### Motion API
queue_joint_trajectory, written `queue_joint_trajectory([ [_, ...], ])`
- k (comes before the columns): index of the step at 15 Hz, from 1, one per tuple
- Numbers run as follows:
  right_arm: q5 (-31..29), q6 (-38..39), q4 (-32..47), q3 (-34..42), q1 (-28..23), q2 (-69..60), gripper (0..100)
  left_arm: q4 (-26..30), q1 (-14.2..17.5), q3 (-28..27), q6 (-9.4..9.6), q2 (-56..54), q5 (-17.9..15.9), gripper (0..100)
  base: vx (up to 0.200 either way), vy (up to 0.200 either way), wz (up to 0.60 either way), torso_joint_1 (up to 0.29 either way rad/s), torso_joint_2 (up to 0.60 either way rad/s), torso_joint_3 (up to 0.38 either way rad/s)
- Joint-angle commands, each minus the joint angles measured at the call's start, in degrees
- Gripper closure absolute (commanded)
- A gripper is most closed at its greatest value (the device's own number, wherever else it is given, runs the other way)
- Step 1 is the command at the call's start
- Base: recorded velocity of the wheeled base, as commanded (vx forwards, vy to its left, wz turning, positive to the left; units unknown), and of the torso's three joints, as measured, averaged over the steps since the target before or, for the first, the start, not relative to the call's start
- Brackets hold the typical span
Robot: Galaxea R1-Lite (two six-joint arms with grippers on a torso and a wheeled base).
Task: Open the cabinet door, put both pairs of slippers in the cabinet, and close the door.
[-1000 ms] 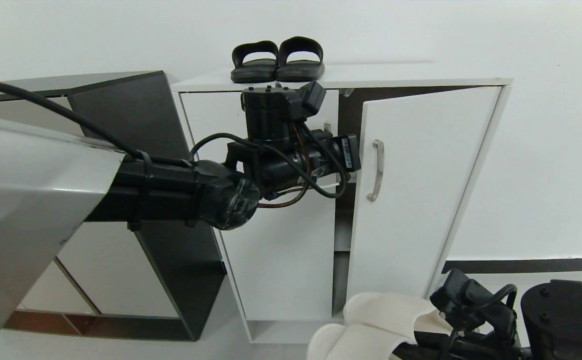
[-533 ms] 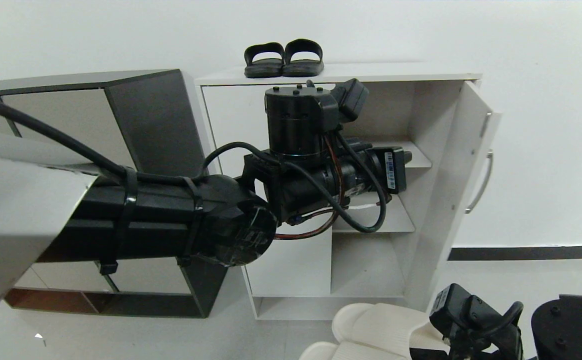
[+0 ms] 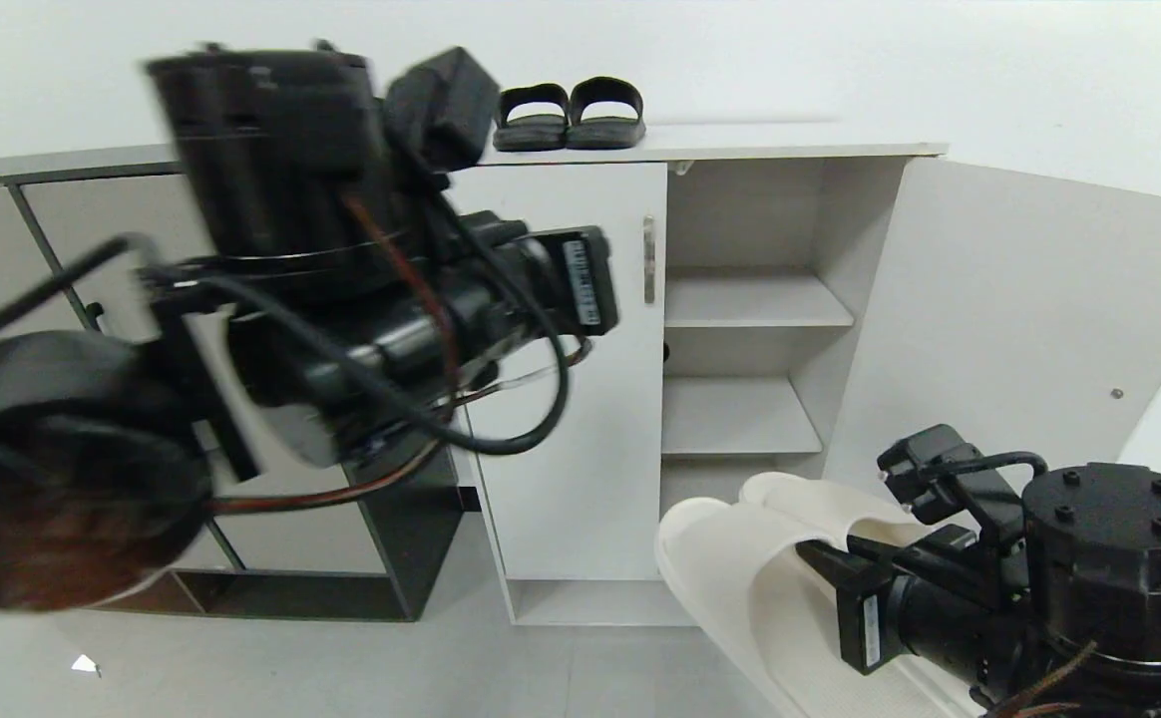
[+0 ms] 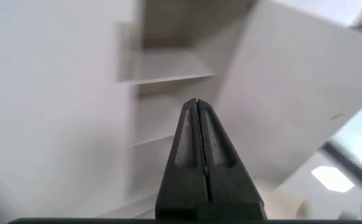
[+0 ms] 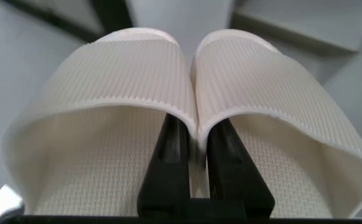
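The right gripper (image 5: 196,127) is clamped on the adjoining inner strap edges of the white slippers (image 5: 106,87), which are held low before the cabinet (image 3: 790,150). Its right door (image 3: 1019,329) is swung wide and shelves (image 3: 750,299) are exposed. The left gripper (image 4: 197,143) is pressed together, empty, and raised before the closed left door (image 3: 580,449). The black slippers (image 3: 569,115) are set on the cabinet top.

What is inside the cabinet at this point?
Two bare shelves show in the open right half, no slippers on them. The shut left door hides the other half, and the white slippers in front cover part of the bottom compartment.
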Motion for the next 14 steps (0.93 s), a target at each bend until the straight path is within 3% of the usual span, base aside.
queue_joint_trajectory([
  [1,-4.4,1.4,-0.2,-2.8,-0.1,3.7,100,12.0,14.2,21.7,6.11,-31.1,11.9,100,0.000,0.000,0.00,0.000,0.00,0.000],
  [2,-4.4,1.4,-0.2,-2.7,-0.2,3.7,100,16.1,19.2,24.3,4.53,-36.7,13.1,100,0.000,0.000,0.00,0.000,0.00,0.000],
  [3,-4.5,1.4,-0.2,-2.9,-0.1,3.8,100,19.5,26.5,28.2,1.81,-44.3,17.8,100,0.000,0.000,0.00,0.000,0.00,0.000],
  [4,-4.5,1.4,-0.2,-2.9,-0.1,3.8,100,19.5,29.9,30.8,1.63,-47.2,19.5,100,0.000,0.000,0.00,0.000,0.00,0.000],
  [5,-4.6,1.2,-0.2,-2.6,0.1,3.7,100,17.8,38.5,40.3,1.72,-56.0,19.9,100,0.000,0.000,0.00,0.000,0.00,0.000],
  [7,-4.6,1.1,-0.2,-2.2,1.0,3.4,100,17.4,44.5,49.4,2.07,-65.8,19.6,100,0.000,0.000,0.00,0.000,0.00,0.000],
  [8,-4.6,1.1,-0.2,-2.2,1.1,3.5,100,17.4,44.6,53.8,3.74,-71.7,16.0,100,0.000,0.000,0.00,0.000,0.00,0.000],
  [10,-4.6,0.7,-0.9,-1.0,2.4,2.9,100,18.3,44.4,59.3,6.55,-82.8,1.3,100,0.000,0.000,0.00,0.000,0.00,0.000],
  [11,-4.6,0.1,-1.6,-0.7,2.7,2.7,100,21.3,44.4,61.2,9.63,-88.3,-5.3,100,0.000,0.000,0.00,0.000,0.00,0.000],
  [12,-4.6,-0.1,-2.1,-0.5,2.8,2.8,100,23.8,43.2,62.9,12.97,-90.5,-6.1,100,0.000,0.000,0.00,0.000,0.00,0.000],
  [13,-4.6,-0.1,-2.8,0.0,3.2,2.6,100,25.5,43.0,63.5,14.11,-90.5,-5.8,100,0.000,0.000,0.00,0.000,0.00,0.000],
  [14,-4.6,-0.1,-3.4,0.4,3.4,2.6,100,26.6,43.0,63.5,13.58,-90.5,-6.0,100,0.000,0.000,0.00,0.000,0.00,0.000],
])
